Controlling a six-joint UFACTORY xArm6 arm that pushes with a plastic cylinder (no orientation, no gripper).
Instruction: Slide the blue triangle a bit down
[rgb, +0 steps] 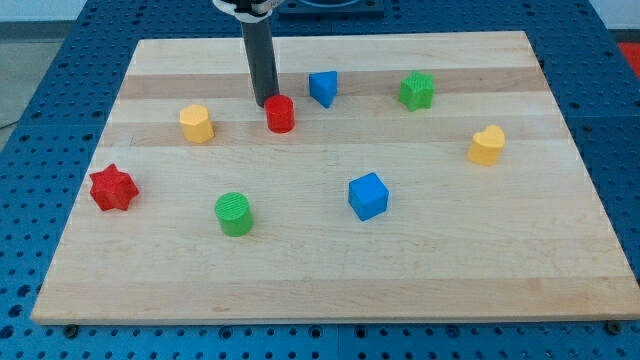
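In the camera view my tip (265, 105), a bare rod with no jaws to spread, touched the red cylinder (280, 114); the blue triangle (322, 88) sat at its two o'clock. Sweeping across risked dragging the cylinder

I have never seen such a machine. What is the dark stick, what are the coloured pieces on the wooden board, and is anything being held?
The dark stick is a robot arm's rod; it has no gripper, so it holds nothing and only pushes. My tip rests on the wooden board, just left of the red cylinder. The blue triangle, which I should slide down, lies to the right of that. Also there: a yellow block, red star, green cylinder, blue cube, green star and yellow heart. There is one camera; its mounting is not known.
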